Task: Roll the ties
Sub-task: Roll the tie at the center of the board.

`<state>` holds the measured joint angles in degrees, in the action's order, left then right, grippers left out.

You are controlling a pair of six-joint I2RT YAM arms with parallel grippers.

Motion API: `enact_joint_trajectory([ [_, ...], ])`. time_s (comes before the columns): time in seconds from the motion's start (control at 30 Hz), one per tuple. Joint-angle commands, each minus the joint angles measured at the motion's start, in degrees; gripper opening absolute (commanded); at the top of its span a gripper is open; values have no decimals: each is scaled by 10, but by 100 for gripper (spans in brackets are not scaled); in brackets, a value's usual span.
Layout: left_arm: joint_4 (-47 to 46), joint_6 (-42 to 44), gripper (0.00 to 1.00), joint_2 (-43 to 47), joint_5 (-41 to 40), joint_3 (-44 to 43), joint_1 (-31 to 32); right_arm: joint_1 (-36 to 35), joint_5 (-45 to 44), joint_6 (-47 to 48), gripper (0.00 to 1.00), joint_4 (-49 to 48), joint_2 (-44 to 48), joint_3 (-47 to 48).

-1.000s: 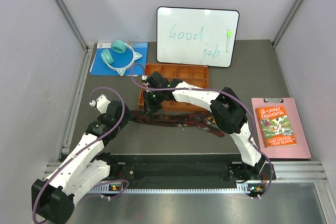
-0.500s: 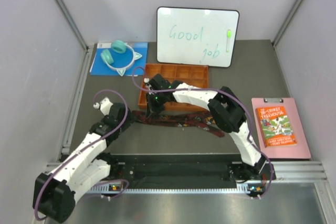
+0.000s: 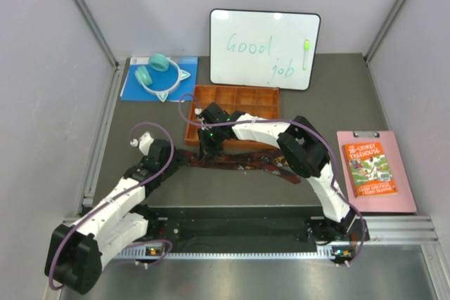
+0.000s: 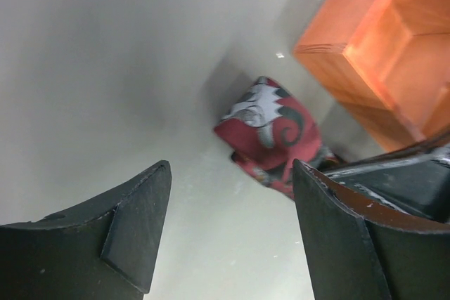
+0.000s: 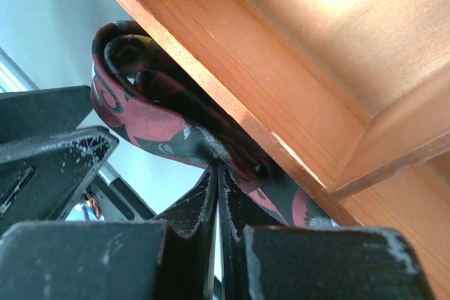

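Observation:
A dark maroon-and-black tie [image 3: 246, 162] lies stretched along the table in front of the orange tray [image 3: 235, 96]. Its left end is folded into a small loop [image 5: 137, 96] against the tray's front corner. My right gripper [image 3: 206, 150] is shut on the tie there, the fingertips [image 5: 219, 168] pinching the fabric just under the tray wall [image 5: 267, 96]. My left gripper [image 3: 169, 157] is open and empty just left of that end. In the left wrist view the folded tie end [image 4: 271, 138] lies ahead between the open left gripper's [image 4: 232, 170] fingers, apart from them.
A whiteboard [image 3: 264, 48] leans at the back. Teal headphones [image 3: 156, 74] lie on a blue sheet at the back left. A pink clipboard with a book [image 3: 371, 168] lies at the right. The tray corner [image 4: 373, 54] stands close to the tie end.
My left gripper has moved right and slightly nearer, closing in on the tie's left end. My right gripper has stayed on the tie by the tray corner, shifting only a little.

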<state>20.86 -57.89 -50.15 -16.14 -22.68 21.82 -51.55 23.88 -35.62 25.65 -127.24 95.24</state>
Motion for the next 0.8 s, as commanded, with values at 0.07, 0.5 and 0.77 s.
enact_joint_trajectory([
  [0.07, -98, 15, 72, -10, 37, 26, -2, 3, -19, 12, 0, -10, 3, -5],
  [0.5, -166, 44, 51, -92, 32, 38, -2, 3, -22, 15, 0, -7, 2, 0],
  [0.77, -199, 68, 42, -99, 44, 47, -2, 3, -24, 18, 0, -2, -5, 2],
])
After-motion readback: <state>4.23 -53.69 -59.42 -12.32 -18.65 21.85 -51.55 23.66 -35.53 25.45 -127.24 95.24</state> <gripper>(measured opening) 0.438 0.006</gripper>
